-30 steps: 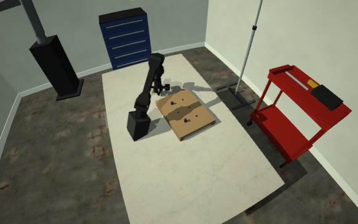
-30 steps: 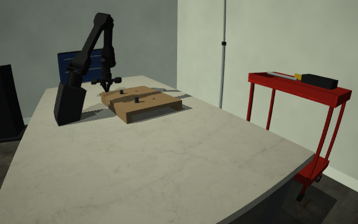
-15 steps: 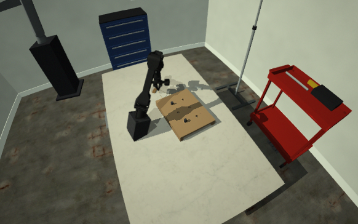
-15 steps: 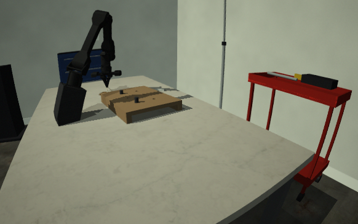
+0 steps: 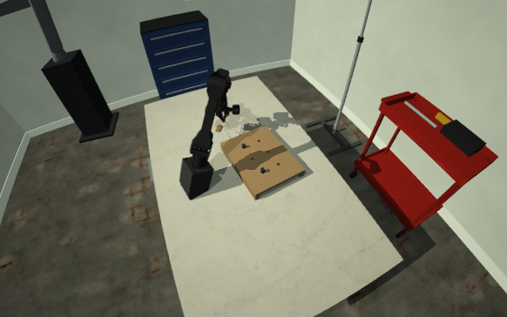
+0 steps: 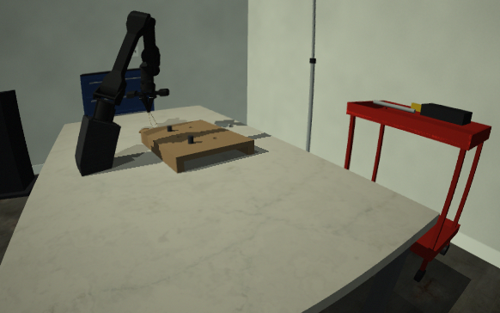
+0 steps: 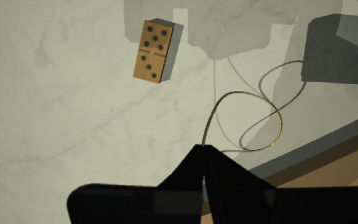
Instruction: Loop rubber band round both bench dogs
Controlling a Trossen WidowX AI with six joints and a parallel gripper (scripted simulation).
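Observation:
My gripper (image 7: 202, 151) (image 6: 148, 105) (image 5: 226, 114) is shut on the thin tan rubber band (image 7: 241, 92) (image 6: 151, 119). It holds the band above the table, just off the board's far left corner. The band hangs from the fingertips as a twisted loop. The wooden board (image 5: 277, 174) (image 6: 217, 142) (image 7: 342, 160) lies flat on the table. Two black bench dogs stand on it: one at the far left (image 5: 244, 145) (image 6: 169, 127), one nearer (image 5: 262, 170) (image 6: 190, 138). Both dogs are bare.
A wooden domino (image 7: 153, 50) (image 5: 219, 127) lies on the table beside the gripper, away from the board. The arm's black base (image 5: 195, 178) (image 6: 96, 146) stands left of the board. A red cart (image 5: 425, 148) stands to the right of the table.

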